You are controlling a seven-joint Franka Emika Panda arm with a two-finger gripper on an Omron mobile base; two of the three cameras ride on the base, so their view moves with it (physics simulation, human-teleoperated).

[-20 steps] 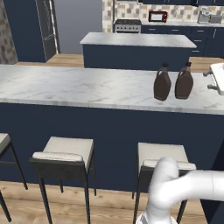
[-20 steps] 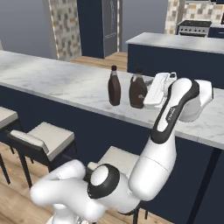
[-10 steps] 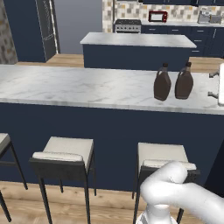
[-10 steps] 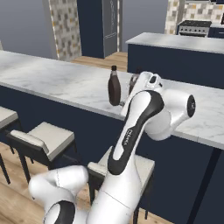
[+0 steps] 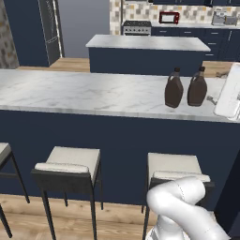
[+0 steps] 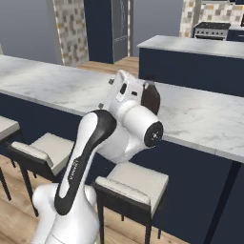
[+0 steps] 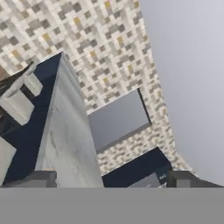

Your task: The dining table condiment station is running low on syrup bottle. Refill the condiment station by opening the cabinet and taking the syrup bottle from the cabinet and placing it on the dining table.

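Two matching brown pear-shaped bottles (image 5: 174, 88) (image 5: 197, 87), black-capped, upright side by side on the veined marble table (image 5: 84, 93). Looks delivered, so little left beyond pulling clear. Gripper (image 7: 113, 180) just beside them, nothing between the dark tips, jaws spread. Cushioned stools (image 5: 70, 161) below the navy front.

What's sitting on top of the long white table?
Two brown syrup bottles stand side by side on the dining table. The robot's white arm is just to the right of them.
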